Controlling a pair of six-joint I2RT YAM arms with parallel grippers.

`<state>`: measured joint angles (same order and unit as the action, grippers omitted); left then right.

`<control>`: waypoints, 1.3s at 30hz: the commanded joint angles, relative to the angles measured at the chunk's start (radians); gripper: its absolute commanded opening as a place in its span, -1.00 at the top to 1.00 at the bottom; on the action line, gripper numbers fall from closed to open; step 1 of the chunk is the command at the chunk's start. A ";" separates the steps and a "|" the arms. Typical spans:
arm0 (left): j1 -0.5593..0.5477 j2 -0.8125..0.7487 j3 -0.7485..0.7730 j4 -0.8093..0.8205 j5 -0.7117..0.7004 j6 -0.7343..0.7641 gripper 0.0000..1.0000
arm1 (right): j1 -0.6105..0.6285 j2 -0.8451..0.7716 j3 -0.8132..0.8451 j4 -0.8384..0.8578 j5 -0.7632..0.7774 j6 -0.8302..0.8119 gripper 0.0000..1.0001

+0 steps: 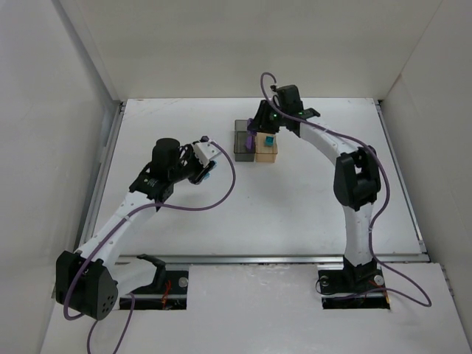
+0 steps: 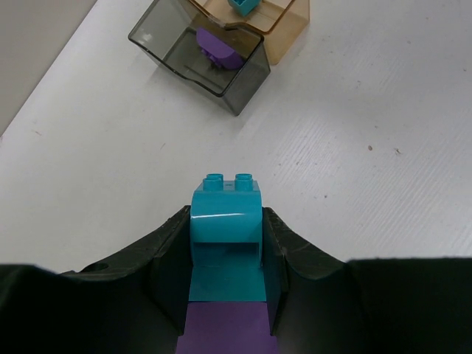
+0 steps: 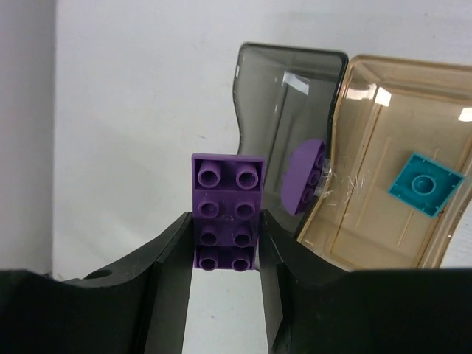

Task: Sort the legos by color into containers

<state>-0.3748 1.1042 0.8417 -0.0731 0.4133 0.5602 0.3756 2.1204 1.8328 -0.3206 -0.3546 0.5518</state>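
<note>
— What is in your left gripper [image 2: 225,225]?
— A teal brick [image 2: 225,203], clamped between my two fingers, its pair of studs pointing away from my wrist. A purple piece [image 2: 225,328] sits right behind it in the same grip. I cannot tell whether the two are joined. That arm hangs over open desk [image 1: 295,214], well apart from the containers.

— And your right gripper [image 3: 225,221]?
— Closed on a purple brick [image 3: 227,199] with eight studs in two rows, studs facing my wrist camera. I hold it above the grey container [image 3: 265,96].

— How do the containers stand?
— Side by side and touching, toward the far middle of the desk. Seen from above, the amber container [image 3: 369,236] is on the right of the grey one.

— Anything inside them?
— A rounded purple brick [image 3: 304,177] lies in the grey one, against the wall next to the amber one. A square teal brick [image 3: 426,184] lies on the amber one's floor with its hollow underside up.
</note>
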 commanded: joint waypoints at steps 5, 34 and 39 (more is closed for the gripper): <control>0.001 -0.001 0.010 0.036 0.001 -0.008 1.00 | 0.036 0.027 0.075 -0.098 0.085 -0.056 -0.57; 0.001 -0.030 0.123 0.105 0.182 0.005 1.00 | 0.148 -0.146 -0.044 0.146 -0.790 -0.268 -1.00; 0.051 0.003 0.197 0.063 0.349 -0.133 1.00 | 0.148 -0.269 -0.162 0.146 -0.727 -0.465 -0.98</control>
<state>-0.3565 1.1107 0.9611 -0.0357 0.6224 0.5175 0.5297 1.9499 1.7050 -0.2165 -1.0695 0.2287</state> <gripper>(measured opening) 0.333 0.991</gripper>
